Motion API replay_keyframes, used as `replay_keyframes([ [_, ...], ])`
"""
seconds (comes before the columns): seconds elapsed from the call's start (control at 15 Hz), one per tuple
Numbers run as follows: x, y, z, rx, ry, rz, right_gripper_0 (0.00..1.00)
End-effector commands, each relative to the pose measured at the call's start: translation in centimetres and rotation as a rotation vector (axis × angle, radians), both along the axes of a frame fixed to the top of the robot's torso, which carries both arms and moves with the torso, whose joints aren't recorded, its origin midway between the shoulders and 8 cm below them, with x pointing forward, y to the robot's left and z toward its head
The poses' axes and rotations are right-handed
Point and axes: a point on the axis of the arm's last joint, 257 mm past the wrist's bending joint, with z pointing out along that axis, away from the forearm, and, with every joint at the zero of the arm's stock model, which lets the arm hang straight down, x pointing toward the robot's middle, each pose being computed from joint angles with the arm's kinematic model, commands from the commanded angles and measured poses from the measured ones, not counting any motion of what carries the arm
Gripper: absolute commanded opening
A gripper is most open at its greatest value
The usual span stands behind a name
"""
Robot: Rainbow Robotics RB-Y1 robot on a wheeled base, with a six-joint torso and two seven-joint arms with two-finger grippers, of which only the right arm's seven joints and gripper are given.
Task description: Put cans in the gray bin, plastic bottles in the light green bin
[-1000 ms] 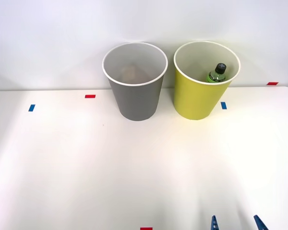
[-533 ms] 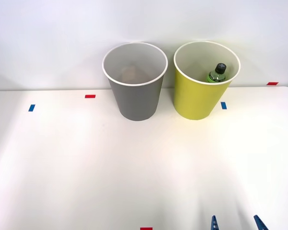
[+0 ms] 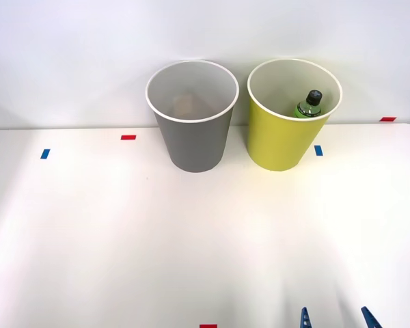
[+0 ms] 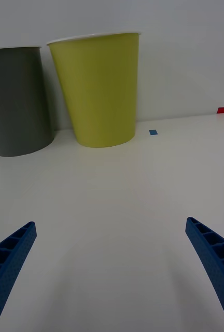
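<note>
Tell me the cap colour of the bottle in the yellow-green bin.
Black cap on the green bottle, best in the front view.

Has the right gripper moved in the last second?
No. The right gripper sits at the same spot relative to the red tape mark on the table's near edge.

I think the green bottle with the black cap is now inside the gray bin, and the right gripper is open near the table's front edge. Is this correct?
Not quite. The green bottle is inside the light green bin, not the gray bin, as the front view shows. The rest holds: the right gripper is open near the table's front edge.
</note>
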Motion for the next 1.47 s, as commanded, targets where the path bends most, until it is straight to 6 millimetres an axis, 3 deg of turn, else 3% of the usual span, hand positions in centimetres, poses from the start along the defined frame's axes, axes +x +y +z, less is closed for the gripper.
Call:
replay_keyframes([
  [0.07, 0.00, 0.00, 0.00, 0.000, 0.000, 0.000, 1.00],
  [1.47, 0.00, 0.00, 0.00, 0.000, 0.000, 0.000, 1.00],
])
